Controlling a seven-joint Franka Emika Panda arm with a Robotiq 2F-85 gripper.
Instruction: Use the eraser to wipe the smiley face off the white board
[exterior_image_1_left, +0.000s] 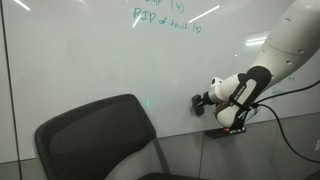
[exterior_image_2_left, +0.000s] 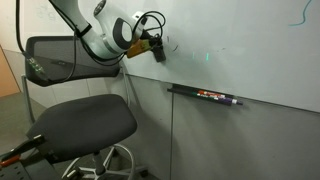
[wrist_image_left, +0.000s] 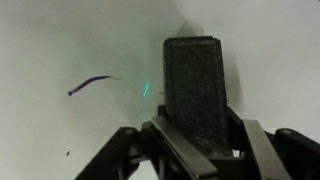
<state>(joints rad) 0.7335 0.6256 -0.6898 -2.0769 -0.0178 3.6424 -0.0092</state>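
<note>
Wrist view: pincer (wrist_image_left: 197, 128) clenched on the dark eraser (wrist_image_left: 193, 85), set against the white board (wrist_image_left: 60, 40) near a purple stroke (wrist_image_left: 92, 83).

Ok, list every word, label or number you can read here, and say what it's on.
On the white board, teal handwriting: the lower line seems to start "PJP of", the rest is only partly readable.
On the same board, a teal scribble: unreadable.
On the dark ledge under the board, a coloured label: too small to read.
On the eraser: no text visible.
</note>
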